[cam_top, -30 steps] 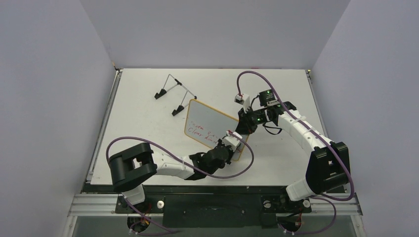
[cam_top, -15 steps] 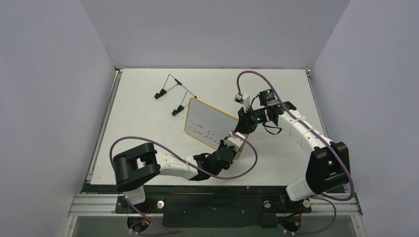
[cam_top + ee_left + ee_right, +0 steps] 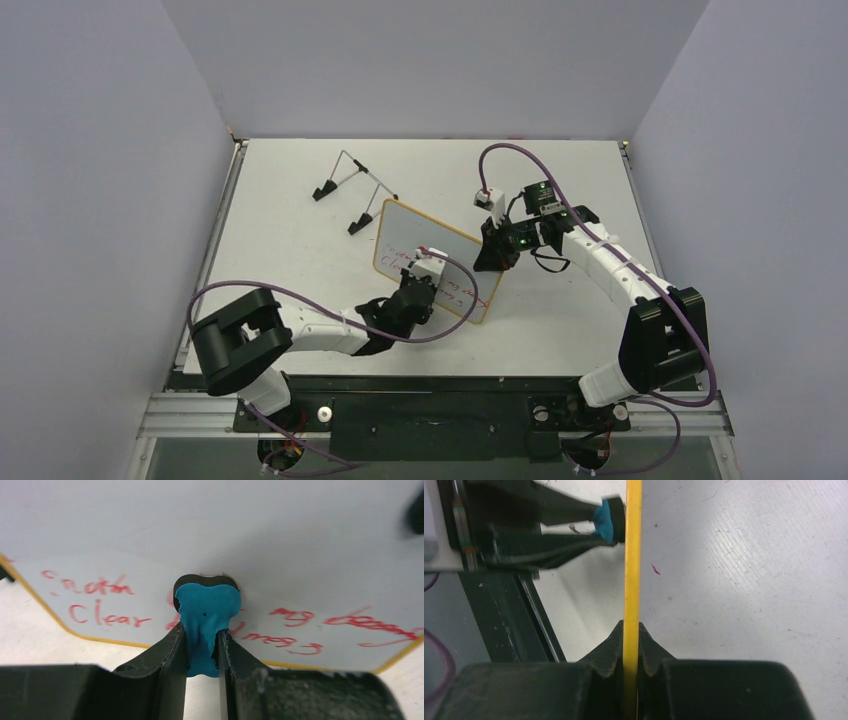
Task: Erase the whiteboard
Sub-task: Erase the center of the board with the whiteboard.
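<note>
The left arm reached in low from the near-left. Its left pincer (image 3: 424, 268) was clenched on a blue eraser (image 3: 206, 609), whose dark pad was pressed flat against the written face of the whiteboard (image 3: 412, 226). Beyond it, toward the far left, a wire stand (image 3: 356, 186) sat apart from the board.

The board itself was mid-counter and lifted at a tilt, its long axis running from far-left to near-right. Whether its lower rim touched the counter (image 3: 290, 240) could not be told. Its face looked toward the left arm, so the board lay straight ahead of that pincer. In the left wrist view, red handwriting lay on both sides of the eraser, with "Clear" to one side and looser scrawl to the other. Any coming wipe would probably have to run along the long axis, and the left arm was the one placed for it.

At the board's right end, the right pincer (image 3: 493, 257) was clamped on the orange rim, edge-on between its jaws.

The counter was white and faintly scuffed, and plain pale walls closed it in on three sides.
</note>
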`<state>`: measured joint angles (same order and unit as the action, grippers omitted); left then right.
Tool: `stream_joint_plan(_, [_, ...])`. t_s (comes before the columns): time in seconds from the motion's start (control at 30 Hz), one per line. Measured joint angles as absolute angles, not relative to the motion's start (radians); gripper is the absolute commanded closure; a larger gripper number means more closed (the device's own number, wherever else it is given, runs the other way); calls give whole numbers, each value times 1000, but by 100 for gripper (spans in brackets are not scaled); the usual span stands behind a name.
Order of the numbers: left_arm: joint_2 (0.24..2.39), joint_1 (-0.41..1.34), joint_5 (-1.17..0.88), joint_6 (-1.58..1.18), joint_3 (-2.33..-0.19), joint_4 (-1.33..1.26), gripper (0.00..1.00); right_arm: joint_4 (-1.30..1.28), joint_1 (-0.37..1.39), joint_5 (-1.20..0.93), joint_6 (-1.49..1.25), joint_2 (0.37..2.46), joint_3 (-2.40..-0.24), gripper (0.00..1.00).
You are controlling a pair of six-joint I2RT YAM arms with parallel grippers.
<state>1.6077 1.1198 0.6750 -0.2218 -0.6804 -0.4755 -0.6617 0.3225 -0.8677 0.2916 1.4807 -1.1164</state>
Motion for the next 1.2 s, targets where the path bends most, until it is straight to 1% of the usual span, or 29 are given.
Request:
stream_joint_plan(0.1, [1522,1054,638,-244,-615,-472,100,-675,325,-874,292,1481,-1116,100])
stream_joint_plan(0.27, [1402,949,549,-277,-564,-482,100,-683,329,-880,292,1481,-1115,100])
stream_joint_plan(0.43, [1362,886,452,-289,-543,-504,100,-686,329,-881,292,1481,-1115,100])
stream_joint_plan(0.6, [1388,891,337,-296,-545,-545,100,-686,329,-881,292,1481,-1115,100])
stream_joint_plan(0.8, [1494,965,271,-296,-576,-558,100,-687,329,-881,292,1481,-1115,100])
stream_joint_plan(0.97, [1490,985,226,-294,-582,-562,100,-690,328,-879,296,1481,-1115,100])
stream_joint_plan(1.03, [1442,950,192,-294,-558,-557,100,-691,328,-879,296,1481,-1115,100])
stream_joint_plan(1.2, [1191,782,89,-276,-465,-493,100,-706,320,-881,303,1481,-1117,100])
